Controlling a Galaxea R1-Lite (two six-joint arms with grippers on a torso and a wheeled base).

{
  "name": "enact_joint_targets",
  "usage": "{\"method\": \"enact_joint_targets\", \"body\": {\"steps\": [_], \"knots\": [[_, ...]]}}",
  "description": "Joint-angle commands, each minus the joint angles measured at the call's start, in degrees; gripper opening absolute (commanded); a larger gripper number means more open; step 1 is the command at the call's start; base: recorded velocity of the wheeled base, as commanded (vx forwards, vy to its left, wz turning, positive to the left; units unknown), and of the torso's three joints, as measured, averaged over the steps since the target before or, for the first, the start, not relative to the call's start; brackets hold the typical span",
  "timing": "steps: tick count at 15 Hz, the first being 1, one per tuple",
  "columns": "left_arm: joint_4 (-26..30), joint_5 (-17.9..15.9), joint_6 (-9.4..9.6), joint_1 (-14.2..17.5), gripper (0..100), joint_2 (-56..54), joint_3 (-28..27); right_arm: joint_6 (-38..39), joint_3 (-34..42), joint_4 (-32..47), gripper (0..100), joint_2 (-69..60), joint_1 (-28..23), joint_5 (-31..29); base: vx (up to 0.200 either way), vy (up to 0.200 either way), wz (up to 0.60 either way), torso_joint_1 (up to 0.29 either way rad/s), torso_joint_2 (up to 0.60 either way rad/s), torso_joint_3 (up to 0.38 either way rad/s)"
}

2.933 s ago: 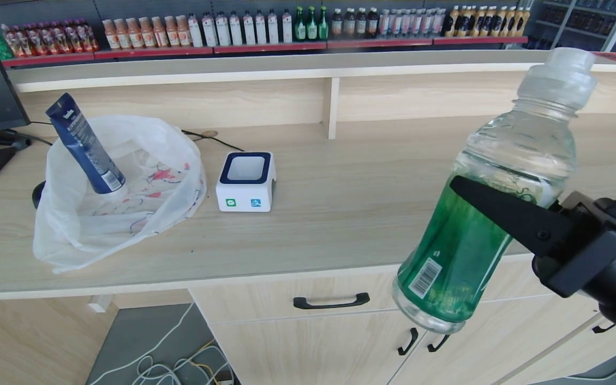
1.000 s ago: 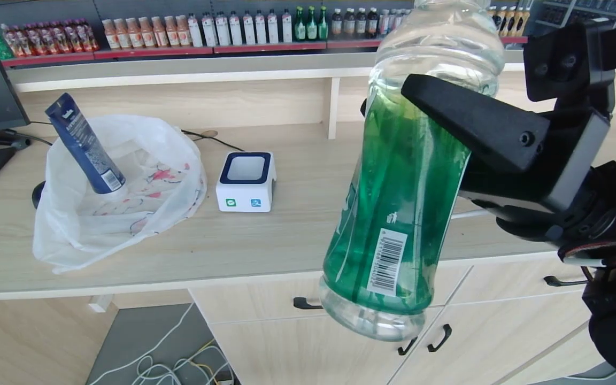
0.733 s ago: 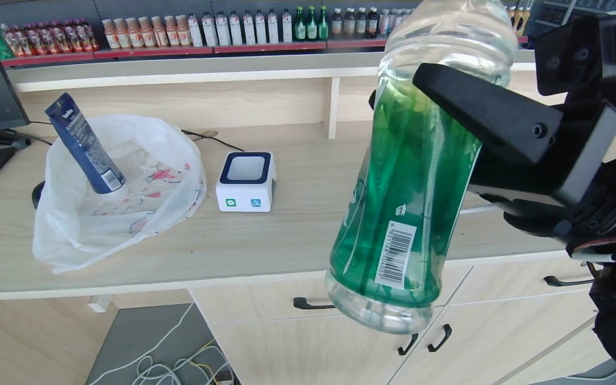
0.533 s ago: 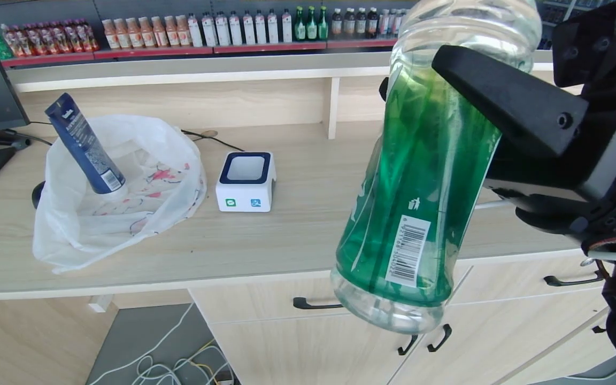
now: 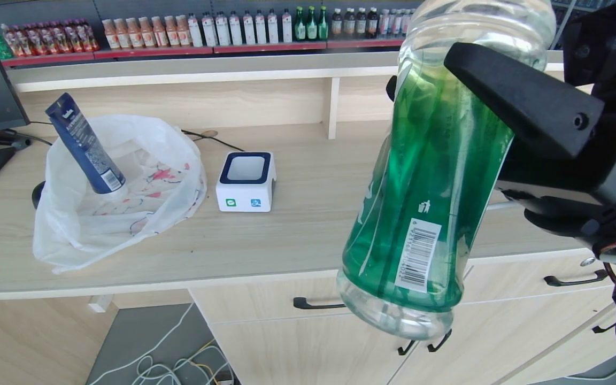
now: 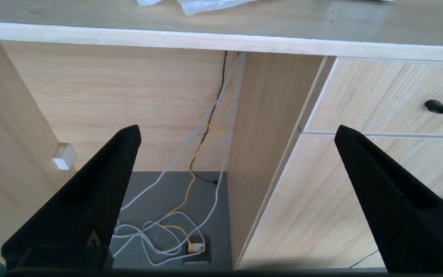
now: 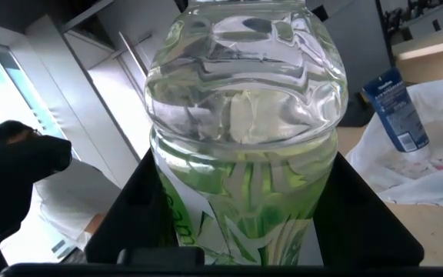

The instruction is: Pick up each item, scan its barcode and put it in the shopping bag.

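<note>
the left gripper hangs lower than the barcode scanner, in front of the counter edge. its fingers are spread wide with nothing between them, and it faces the cables under the counter. left of the scanner, the white shopping bag lies open with a blue tube leaning in it. right of the scanner and nearer the head camera, the right gripper is raised, its wrist out to the right. its fingers are clamped across the upper body of a green-labelled drink bottle, which tilts base-down with its barcode toward the head camera.
</note>
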Motion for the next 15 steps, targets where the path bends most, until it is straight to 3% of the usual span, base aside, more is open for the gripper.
{"method": "enact_joint_targets", "body": {"steps": [1, 11, 15], "knots": [[0.00, 0.01, -0.02, -0.07, 100, 0.09, 0.00, -0.02, 0.08, -0.06, 0, -0.29, 0.02, 0.00, 0.000, 0.000, 0.00, 0.000, 0.00, 0.000], [0.00, 0.01, -0.02, 0.02, 100, 0.00, 0.00, -3.53, 1.75, -0.06, 0, -0.91, -0.42, 2.81, 0.000, 0.000, 0.00, 0.000, 0.00, 0.000], [0.00, 0.01, -0.02, 0.02, 100, 0.09, 0.00, -14.25, 5.79, -0.06, 0, -0.99, -3.14, 2.20, 0.000, 0.000, 0.00, 0.000, 0.00, 0.000]]}}
